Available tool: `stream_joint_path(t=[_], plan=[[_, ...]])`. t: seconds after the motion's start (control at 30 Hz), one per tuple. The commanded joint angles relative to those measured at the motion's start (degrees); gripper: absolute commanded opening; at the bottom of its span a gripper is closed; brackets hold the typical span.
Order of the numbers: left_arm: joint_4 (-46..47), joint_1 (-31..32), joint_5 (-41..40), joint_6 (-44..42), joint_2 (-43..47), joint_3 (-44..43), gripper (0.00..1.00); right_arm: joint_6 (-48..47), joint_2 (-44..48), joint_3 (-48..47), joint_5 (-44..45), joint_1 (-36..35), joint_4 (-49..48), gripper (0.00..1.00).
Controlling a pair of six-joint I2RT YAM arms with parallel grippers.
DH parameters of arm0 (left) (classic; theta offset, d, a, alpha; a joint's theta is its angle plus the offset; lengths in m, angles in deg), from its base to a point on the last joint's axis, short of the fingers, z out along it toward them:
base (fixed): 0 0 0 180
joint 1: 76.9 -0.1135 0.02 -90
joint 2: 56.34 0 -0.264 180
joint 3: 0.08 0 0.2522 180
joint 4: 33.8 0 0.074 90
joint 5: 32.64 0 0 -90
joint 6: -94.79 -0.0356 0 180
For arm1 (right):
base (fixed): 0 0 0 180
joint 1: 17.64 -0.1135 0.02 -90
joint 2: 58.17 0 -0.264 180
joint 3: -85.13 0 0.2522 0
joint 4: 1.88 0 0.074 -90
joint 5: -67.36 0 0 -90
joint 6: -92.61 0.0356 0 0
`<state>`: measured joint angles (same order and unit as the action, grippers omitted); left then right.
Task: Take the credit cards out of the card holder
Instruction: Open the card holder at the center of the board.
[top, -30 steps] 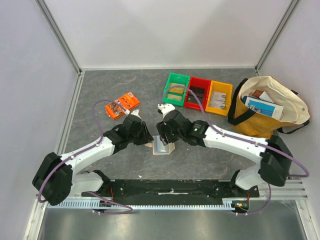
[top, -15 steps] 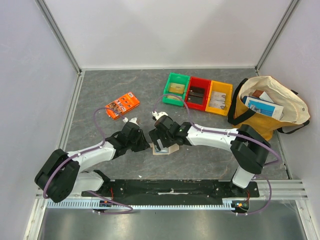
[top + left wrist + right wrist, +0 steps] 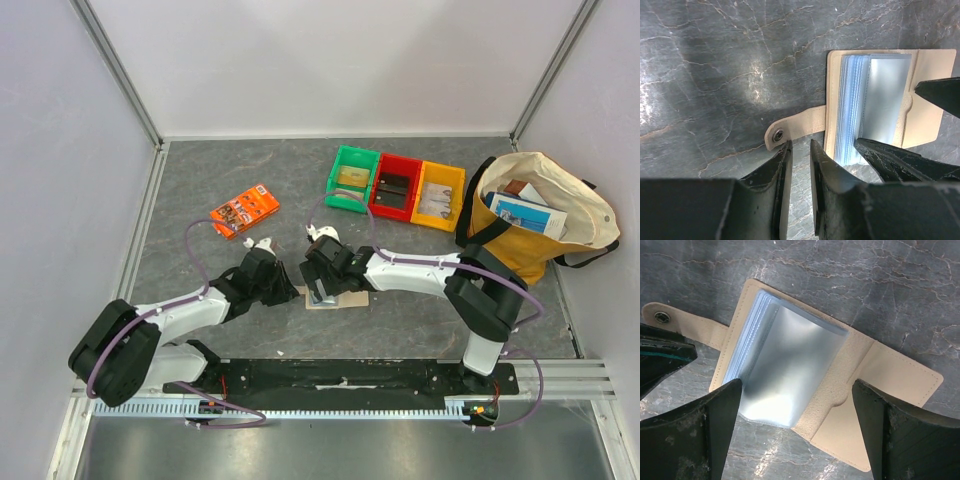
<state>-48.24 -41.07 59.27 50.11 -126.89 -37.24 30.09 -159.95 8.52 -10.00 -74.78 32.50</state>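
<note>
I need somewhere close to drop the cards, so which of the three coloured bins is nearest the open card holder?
The green bin, leftmost of the row; the red bin and yellow bin sit farther right of the card holder.

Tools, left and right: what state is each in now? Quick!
Left tool: barely open, holding nothing.
Right tool: wide open over the card holder, holding nothing.

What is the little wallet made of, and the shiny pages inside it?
The card holder looks like matte tan leather or imitation, with a grainy face and stitched edges. The sleeves seem clear glossy plastic, catching glare. The snap looks metal.
</note>
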Motion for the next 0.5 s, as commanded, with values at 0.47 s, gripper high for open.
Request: stream_joint_path(t=[0.47], plan=[[-2.1,-2.4,-1.2,-1.7,2.3,0.4,0.27,3.5,7.2,2.0,9.9,1.7,4.3,0.71]])
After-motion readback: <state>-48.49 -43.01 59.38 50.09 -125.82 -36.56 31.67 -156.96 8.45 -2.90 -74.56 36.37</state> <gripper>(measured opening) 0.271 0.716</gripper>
